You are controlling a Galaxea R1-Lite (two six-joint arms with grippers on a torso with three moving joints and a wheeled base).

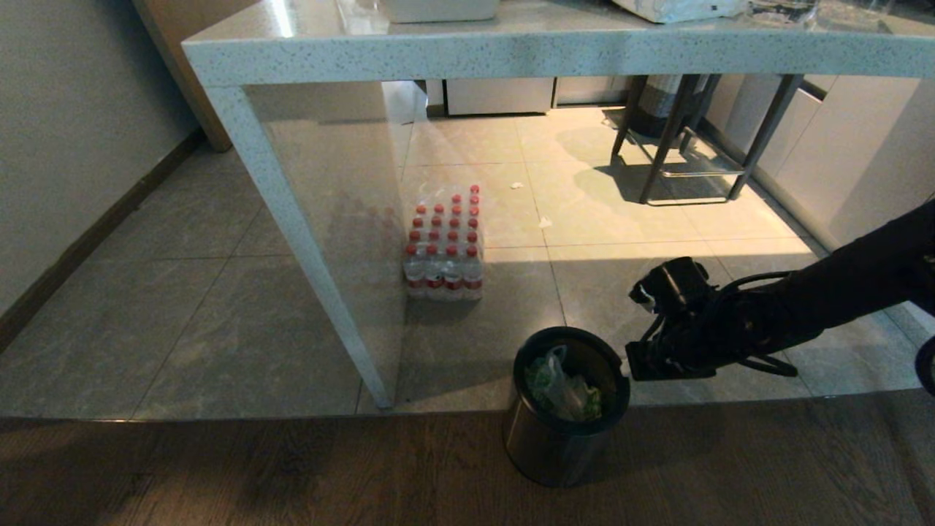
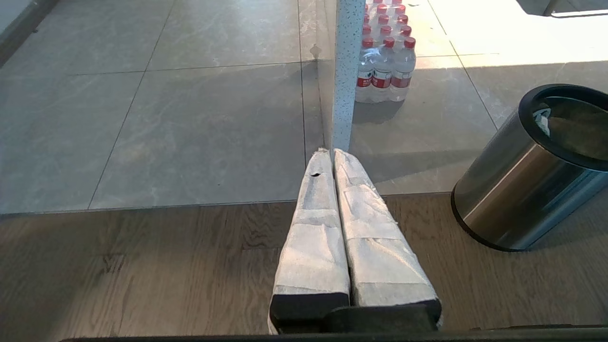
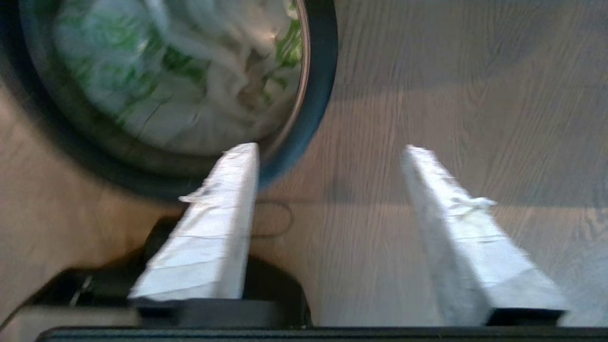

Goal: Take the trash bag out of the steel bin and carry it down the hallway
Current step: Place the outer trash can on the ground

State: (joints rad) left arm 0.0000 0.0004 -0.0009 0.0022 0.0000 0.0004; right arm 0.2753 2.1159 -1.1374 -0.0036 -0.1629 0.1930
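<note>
Head view: the right gripper (image 1: 643, 361) hangs just beside the bin (image 1: 559, 438), at its rim; the bag (image 1: 562, 387) lies inside the bin, near the gripper. Left wrist view: the left gripper (image 2: 331, 153) is closed and empty, the bin (image 2: 517, 190) near it to one side. Right wrist view: the right gripper (image 3: 330, 149) stands open and empty, one finger (image 3: 223, 213) over the bin's rim (image 3: 323, 71), with the bag (image 3: 156, 71) just beyond it.
</note>
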